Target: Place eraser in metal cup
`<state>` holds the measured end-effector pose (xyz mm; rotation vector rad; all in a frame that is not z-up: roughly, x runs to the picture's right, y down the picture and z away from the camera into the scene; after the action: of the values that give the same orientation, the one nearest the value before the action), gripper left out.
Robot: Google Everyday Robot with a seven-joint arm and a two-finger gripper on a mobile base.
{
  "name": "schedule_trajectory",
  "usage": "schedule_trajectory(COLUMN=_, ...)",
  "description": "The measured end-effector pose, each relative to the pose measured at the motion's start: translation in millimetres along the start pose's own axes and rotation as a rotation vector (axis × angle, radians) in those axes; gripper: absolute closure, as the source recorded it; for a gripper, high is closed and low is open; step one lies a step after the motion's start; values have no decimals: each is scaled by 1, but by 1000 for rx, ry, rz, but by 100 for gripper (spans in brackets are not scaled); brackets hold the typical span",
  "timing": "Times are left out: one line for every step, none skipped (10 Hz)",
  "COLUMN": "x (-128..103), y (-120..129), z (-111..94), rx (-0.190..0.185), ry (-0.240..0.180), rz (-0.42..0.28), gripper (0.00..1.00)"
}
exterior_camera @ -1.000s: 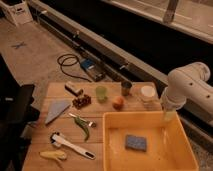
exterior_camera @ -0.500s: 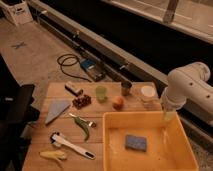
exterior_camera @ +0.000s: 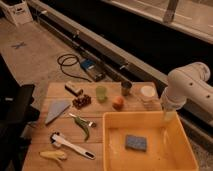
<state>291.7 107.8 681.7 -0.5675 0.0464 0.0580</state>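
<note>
The eraser (exterior_camera: 74,89), a small pale block with a dark face, lies at the back left of the wooden table (exterior_camera: 60,131). The metal cup (exterior_camera: 126,88), small and dull grey, stands upright at the back middle of the table, well to the right of the eraser. My gripper (exterior_camera: 169,117) hangs from the white arm (exterior_camera: 187,87) at the right, over the back right corner of the yellow bin (exterior_camera: 112,145), right of the cup and far from the eraser.
A pale green cup (exterior_camera: 101,93), an orange fruit (exterior_camera: 118,102) and a white round container (exterior_camera: 147,93) stand near the metal cup. A blue sponge (exterior_camera: 135,142) lies in the bin. A brown cluster (exterior_camera: 81,101), grey wedge (exterior_camera: 56,110), green pepper (exterior_camera: 82,125), white tool (exterior_camera: 72,145) and banana (exterior_camera: 53,155) are on the left.
</note>
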Motion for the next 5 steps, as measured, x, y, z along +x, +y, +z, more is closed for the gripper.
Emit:
schedule_trajectory(x=0, y=0, z=0, rx=0, ry=0, rz=0, gripper=35)
schedule_trajectory(x=0, y=0, z=0, rx=0, ry=0, rz=0, gripper=35)
schedule_trajectory(x=0, y=0, z=0, rx=0, ry=0, rz=0, gripper=35)
schedule_trajectory(x=0, y=-1, z=0, rx=2, ry=3, rz=1, gripper=35)
schedule_trajectory(x=0, y=-5, z=-5, rx=14, ry=17, rz=2, gripper=35)
